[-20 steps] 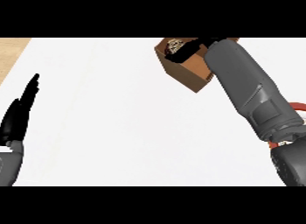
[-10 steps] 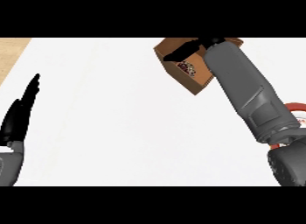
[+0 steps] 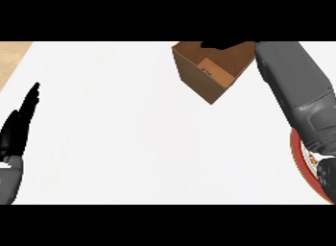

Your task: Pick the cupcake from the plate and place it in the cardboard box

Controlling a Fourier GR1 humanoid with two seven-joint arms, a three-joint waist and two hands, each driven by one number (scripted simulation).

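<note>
Only a small speckled bit of the cupcake can be made out in the head view; it shows in the box, just behind the near wall. The cardboard box (image 3: 212,72) stands open-topped at the far side of the white tabletop (image 3: 142,134), right of centre, one corner pointing toward the robot. Its brown inner walls and part of its floor are exposed.

The right hand (image 3: 224,44) appears only as a black shape at the box's far rim, cut off by the view's upper edge; whether its fingers are spread or closed cannot be told. The grey right forearm (image 3: 298,91) runs from the lower right corner up to the box's right side.

The plate (image 3: 300,161) lies at the right edge, mostly hidden under the forearm; only a red rim arc and a sliver of its face are visible.

The left hand (image 3: 16,127) rests at the left edge, fingers straight and pointing away, holding nothing, well apart from the box.
</note>
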